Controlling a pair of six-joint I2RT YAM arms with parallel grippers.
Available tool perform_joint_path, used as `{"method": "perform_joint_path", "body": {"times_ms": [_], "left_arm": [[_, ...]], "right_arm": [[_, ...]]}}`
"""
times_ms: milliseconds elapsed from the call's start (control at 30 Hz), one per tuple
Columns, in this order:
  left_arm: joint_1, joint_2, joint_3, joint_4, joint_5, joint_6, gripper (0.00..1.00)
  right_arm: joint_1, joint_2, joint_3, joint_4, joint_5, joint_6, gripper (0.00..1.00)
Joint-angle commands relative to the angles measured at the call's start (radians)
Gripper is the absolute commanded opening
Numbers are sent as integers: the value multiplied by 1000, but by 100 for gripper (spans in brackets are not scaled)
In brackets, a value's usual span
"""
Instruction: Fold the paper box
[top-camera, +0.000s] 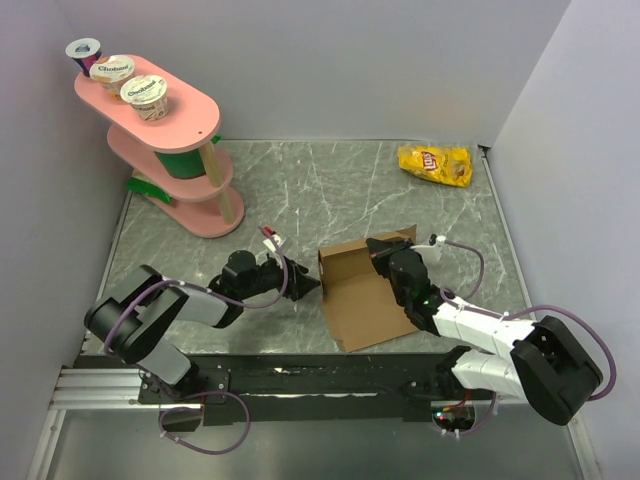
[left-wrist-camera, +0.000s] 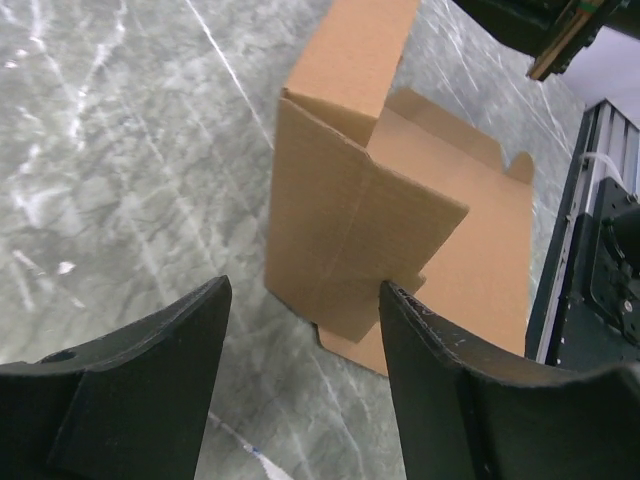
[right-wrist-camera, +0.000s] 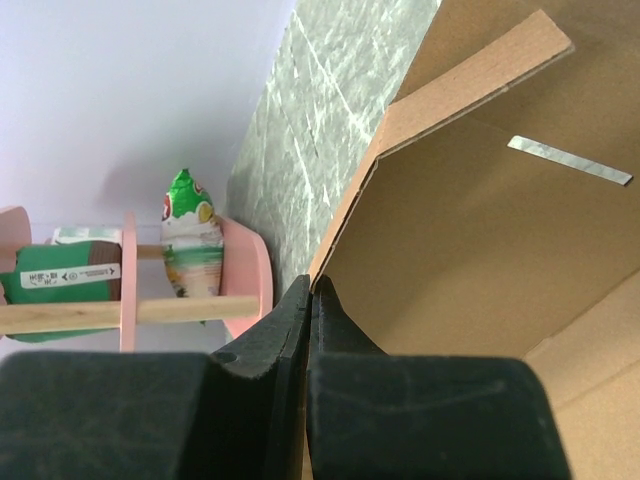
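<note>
The paper box (top-camera: 362, 295) is plain brown cardboard, partly folded, lying on the marble table right of centre with one wall raised on its left side. My left gripper (top-camera: 308, 283) is low over the table just left of that wall. In the left wrist view the left gripper (left-wrist-camera: 305, 290) stands open, the raised wall and flap of the box (left-wrist-camera: 360, 215) just beyond its fingertips, and the right finger (left-wrist-camera: 450, 380) is close to the flap's edge. My right gripper (top-camera: 381, 250) is at the box's far side. The right wrist view has the right gripper (right-wrist-camera: 312, 285) shut on the edge of a cardboard panel (right-wrist-camera: 470, 250).
A pink tiered stand (top-camera: 165, 125) with yogurt cups stands at the back left, and the right wrist view catches a green pouch (right-wrist-camera: 190, 240) on it. A yellow chip bag (top-camera: 435, 163) lies at the back right. The arms' mounting rail (top-camera: 300, 380) runs along the near edge.
</note>
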Motion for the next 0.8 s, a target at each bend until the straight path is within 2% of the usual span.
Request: {"method": "perform_joint_path", "body": {"times_ms": [0, 500, 767], "left_arm": [[-16, 53, 45, 82, 18, 29, 68], [-36, 153, 118, 148, -12, 27, 73], [-59, 156, 115, 167, -171, 33, 73]], "right_arm": [[-3, 24, 18, -51, -19, -31, 0], [-3, 36, 17, -45, -29, -31, 0], [-3, 55, 21, -33, -42, -29, 0]]}}
